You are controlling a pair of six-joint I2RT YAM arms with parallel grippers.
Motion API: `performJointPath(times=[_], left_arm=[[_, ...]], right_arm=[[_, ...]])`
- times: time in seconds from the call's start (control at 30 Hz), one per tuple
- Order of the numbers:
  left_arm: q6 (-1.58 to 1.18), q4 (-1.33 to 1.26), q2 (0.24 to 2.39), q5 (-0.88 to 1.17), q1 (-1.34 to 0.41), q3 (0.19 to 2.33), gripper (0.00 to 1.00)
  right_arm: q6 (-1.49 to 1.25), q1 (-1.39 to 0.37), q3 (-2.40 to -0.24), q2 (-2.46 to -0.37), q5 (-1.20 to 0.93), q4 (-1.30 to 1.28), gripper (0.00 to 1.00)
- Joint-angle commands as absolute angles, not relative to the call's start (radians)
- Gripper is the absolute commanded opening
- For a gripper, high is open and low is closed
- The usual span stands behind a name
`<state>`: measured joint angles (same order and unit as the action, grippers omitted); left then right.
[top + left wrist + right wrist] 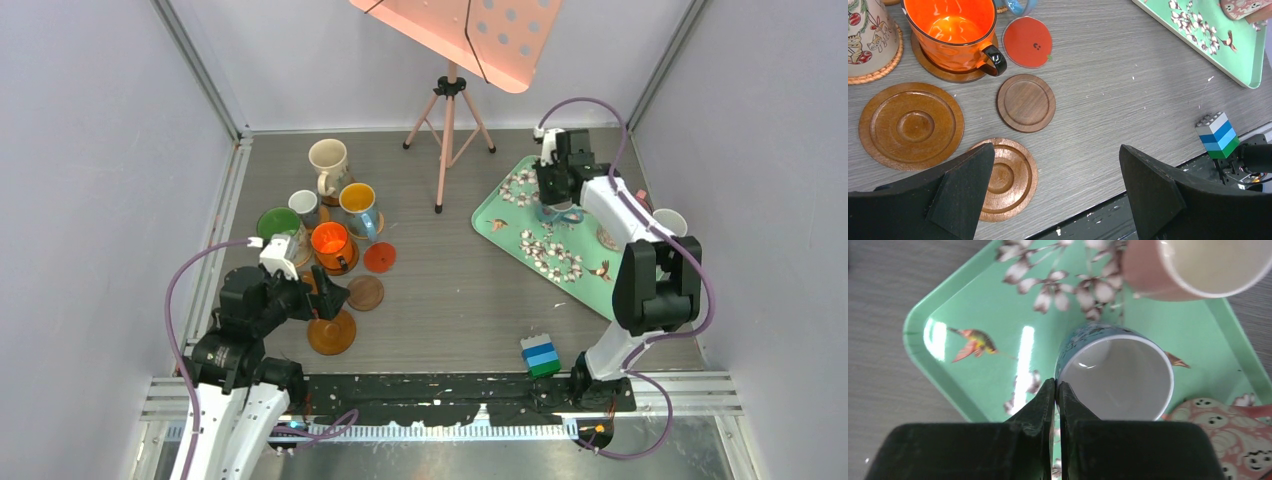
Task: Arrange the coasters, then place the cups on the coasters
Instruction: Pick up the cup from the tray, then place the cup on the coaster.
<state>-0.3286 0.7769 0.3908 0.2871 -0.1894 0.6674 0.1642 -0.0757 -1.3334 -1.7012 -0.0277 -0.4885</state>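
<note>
My right gripper (1055,384) is pinched shut on the left wall of the blue cup (1115,380), which is held upright above the tray (913,325), mouth up, axis vertical. Bare tray lies left toward the rim; a pink cup (1148,270) crowds the upper right. My left gripper (1054,150) gapes wide, empty, over the coasters (1025,102).

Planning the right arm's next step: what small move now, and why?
Probably a short straight lift. The right gripper is shut at the rim of the blue mug held above the tray, and bare coasters wait across the table.
</note>
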Motion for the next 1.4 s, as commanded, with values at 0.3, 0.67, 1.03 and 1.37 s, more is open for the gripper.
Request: performJointPath(times=[0.3, 0.67, 1.03, 1.37], left_arm=[[-0.325, 0.784, 0.313, 0.141, -0.189, 0.693, 0.99], [-0.327, 0.803, 0.282, 0.083, -0.178, 0.704, 0.99], [-0.320, 0.815, 0.272, 0.043, -0.178, 0.712, 0.99], [-0.319, 0.818, 0.261, 0.037, -0.178, 0.715, 0.99]], right_arm=[[0.163, -0.451, -1.209, -1.394, 0.133, -0.441, 0.05], [0.157, -0.795, -1.335, -1.463, 0.156, -0.439, 0.06], [0.101, -1.022, -1.591, -1.765, 0.166, -0.487, 0.05], [0.067, -1.051, -1.766, -1.928, 0.141, -0.533, 0.05]])
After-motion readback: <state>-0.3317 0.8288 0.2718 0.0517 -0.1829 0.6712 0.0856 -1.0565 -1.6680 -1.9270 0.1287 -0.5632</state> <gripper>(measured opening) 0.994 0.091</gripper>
